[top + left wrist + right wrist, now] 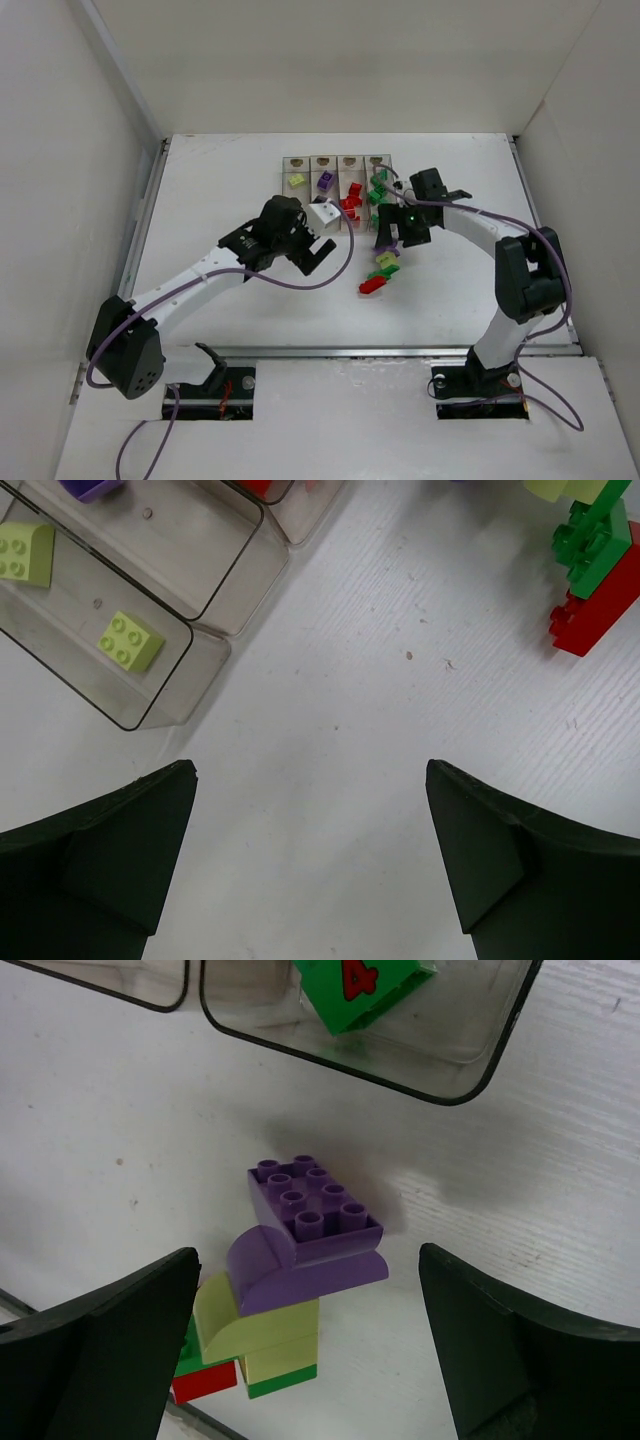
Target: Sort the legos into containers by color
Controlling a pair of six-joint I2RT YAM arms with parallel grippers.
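Both my left end effector [310, 770] and right end effector [308, 1252] gape wide, empty. A purple brick [315, 1205] lies beneath the right.

Purple lego [312, 1222]: smooth plastic, slight sheen. Containers [203, 663]: clear glossy plastic. Table [380, 730]: white, matt, finely grained surface. Left gripper [310, 780]: matt black, faintly textured.

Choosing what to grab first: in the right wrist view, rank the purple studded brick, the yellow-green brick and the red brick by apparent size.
1. purple studded brick, seemingly topmost, so nearest the camera.
2. yellow-green brick.
3. red brick, mostly hidden, true size unsure.
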